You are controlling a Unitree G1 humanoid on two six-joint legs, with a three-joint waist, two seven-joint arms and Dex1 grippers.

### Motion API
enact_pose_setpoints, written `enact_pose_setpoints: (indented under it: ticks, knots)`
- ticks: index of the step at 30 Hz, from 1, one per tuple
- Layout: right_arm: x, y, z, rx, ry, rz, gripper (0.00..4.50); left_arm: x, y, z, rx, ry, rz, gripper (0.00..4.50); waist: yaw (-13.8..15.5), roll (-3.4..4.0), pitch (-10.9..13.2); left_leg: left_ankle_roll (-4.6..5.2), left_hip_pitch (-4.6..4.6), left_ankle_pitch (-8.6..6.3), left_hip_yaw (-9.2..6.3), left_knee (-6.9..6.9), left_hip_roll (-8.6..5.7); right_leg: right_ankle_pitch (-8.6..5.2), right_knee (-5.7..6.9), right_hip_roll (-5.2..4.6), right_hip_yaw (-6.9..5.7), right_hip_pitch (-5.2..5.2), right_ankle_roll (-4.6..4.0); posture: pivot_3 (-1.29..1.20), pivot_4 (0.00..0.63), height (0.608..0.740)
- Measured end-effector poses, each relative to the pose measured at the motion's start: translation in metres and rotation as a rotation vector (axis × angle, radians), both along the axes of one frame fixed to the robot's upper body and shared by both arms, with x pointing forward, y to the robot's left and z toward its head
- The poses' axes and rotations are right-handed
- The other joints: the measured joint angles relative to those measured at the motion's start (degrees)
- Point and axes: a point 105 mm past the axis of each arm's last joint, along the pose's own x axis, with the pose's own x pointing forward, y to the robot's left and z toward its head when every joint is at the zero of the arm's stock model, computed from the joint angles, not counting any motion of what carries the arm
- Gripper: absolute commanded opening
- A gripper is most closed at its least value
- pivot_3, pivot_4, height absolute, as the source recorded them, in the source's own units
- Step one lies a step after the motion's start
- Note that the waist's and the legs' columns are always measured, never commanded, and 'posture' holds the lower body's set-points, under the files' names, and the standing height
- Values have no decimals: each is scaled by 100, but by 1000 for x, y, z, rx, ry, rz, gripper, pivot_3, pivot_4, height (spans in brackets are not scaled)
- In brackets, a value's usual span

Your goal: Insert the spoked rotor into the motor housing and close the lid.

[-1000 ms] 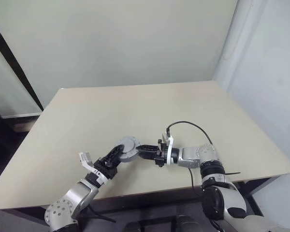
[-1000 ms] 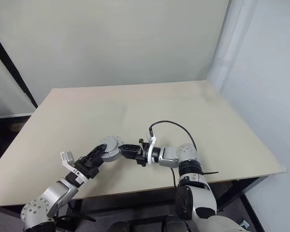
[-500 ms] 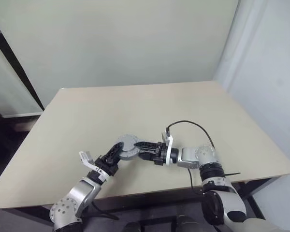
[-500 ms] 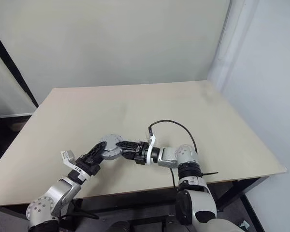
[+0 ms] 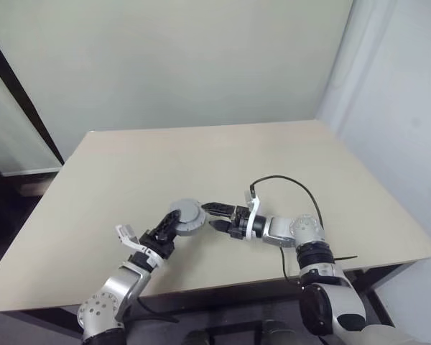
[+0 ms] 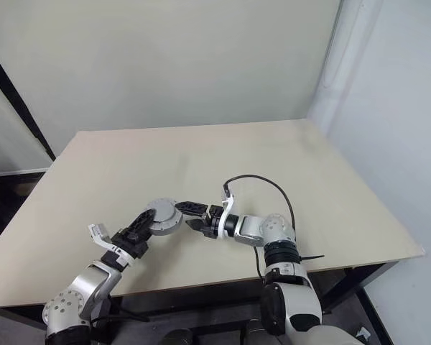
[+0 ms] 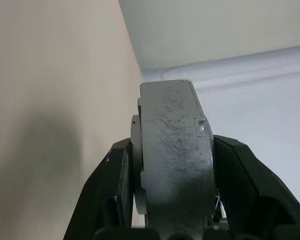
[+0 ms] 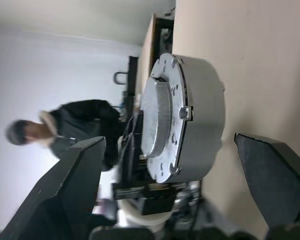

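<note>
The motor housing (image 5: 186, 215) is a round grey drum held roughly flat, low over the table, with my left gripper (image 5: 169, 228) shut on its two flat sides. In the left wrist view its scuffed rim (image 7: 175, 165) fills the gap between both black fingers. The pale grey lid (image 8: 160, 125) covers the face turned up. That gripper is open, its fingers (image 8: 72, 192) spread wide just short of the housing and touching nothing. The spoked rotor is hidden.
The beige table (image 5: 201, 158) stretches away bare behind the arms, its front edge close under my wrists. A black cable (image 5: 287, 183) loops over my right wrist. A person in dark clothes (image 8: 75, 130) stands beyond the table in the right wrist view.
My right gripper, shut on the housing's edge a second ago, has spread its fingers and let go. The left gripper keeps its hold and has barely moved.
</note>
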Motion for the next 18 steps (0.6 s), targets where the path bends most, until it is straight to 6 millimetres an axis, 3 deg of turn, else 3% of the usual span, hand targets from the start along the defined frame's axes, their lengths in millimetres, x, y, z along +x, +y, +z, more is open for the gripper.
enact_pose_setpoints:
  ticks: [7, 13, 18]
  knots:
    - [7, -1, -6, -234, -492, -73, 4500, 13, 26, 0, 237, 25, 109, 1970, 10, -1, 2, -4, -8, -2, -1, 0, -1, 0, -4, 0, -1, -3, 0, 0, 0, 740]
    - [-2, -4, 8, -373, -978, 49, 4500, 22, 50, -3, 645, 50, 174, 1969, 34, -3, 2, -6, -17, -3, 0, 1, -5, 0, -6, -1, 4, -10, 1, 0, 0, 740]
    - [-18, 4, 4, -417, -1184, 171, 4500, 25, 46, -10, 812, 52, 150, 1969, 66, -6, 2, -6, -24, -2, -2, -2, -5, 1, 1, -1, 4, -22, 1, 0, 0, 740]
